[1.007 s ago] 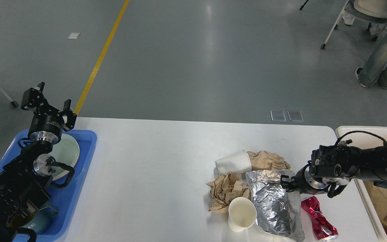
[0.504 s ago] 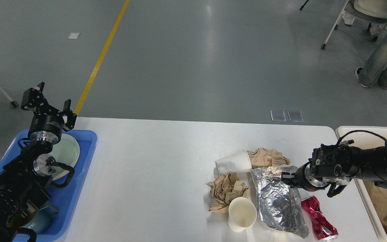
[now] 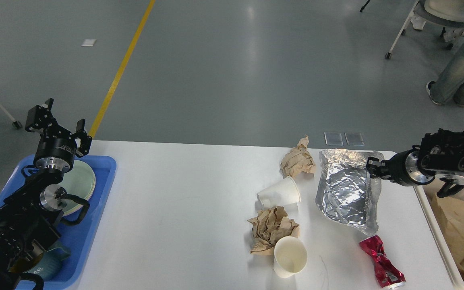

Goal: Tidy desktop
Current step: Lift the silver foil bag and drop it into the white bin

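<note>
My right fingers [image 3: 371, 166] pinch the silver foil bag [image 3: 348, 189] by its top corner — it hangs lifted over the white worktop [image 3: 183, 209]. I'd carry it high and clear, releasing only once over the cream bin [image 3: 445, 245] — my left fingers [image 3: 59, 123] stand spread above the blue tray [image 3: 103, 169].

Two paper cups [image 3: 279, 192] [image 3: 290, 256], two crumpled brown papers [image 3: 297, 160] [image 3: 271, 228], one foil bag [image 3: 347, 189], one crushed red can [image 3: 381, 261].

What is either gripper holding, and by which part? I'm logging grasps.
The right gripper holds the silver foil bag by its upper right corner, lifted toward the bin. The left gripper is open and holds nothing.
</note>
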